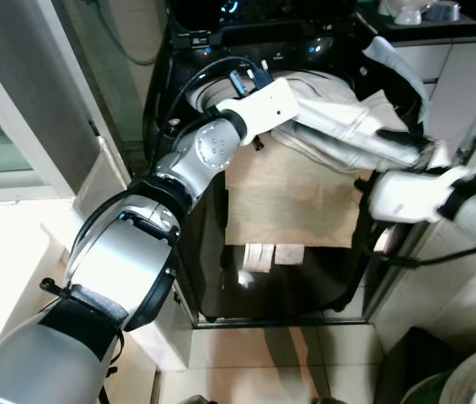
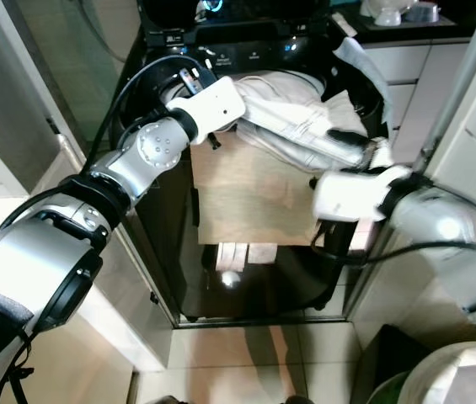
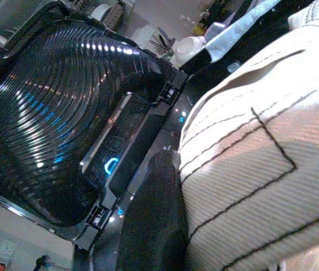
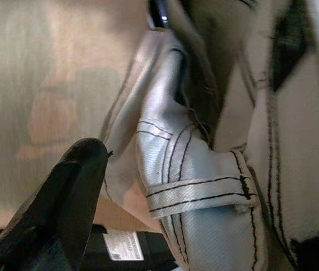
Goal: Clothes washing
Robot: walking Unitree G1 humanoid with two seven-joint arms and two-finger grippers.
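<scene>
A cream garment (image 1: 339, 126) with black stitching lies bunched across the open top of a black top-loading washing machine (image 1: 246, 34). My left gripper (image 1: 292, 93) reaches in from the left at the machine's top, its fingers buried in the cloth and shut on it. In the left wrist view one black finger (image 3: 153, 226) presses against the garment (image 3: 261, 169), with the raised ribbed lid (image 3: 52, 113) behind. My right gripper (image 1: 402, 139) is open around the garment's right end, one black finger lying over the fabric. The right wrist view has a finger (image 4: 63, 203) beside a stitched fold (image 4: 204, 192).
A tan sheet (image 1: 292, 198) hangs down the machine's glossy black front. White cabinets (image 1: 457, 76) and a counter with white dishes (image 1: 414, 13) stand to the right. A glass door with a white frame (image 1: 18, 126) is on the left. A green-rimmed bin (image 1: 465, 383) sits at lower right.
</scene>
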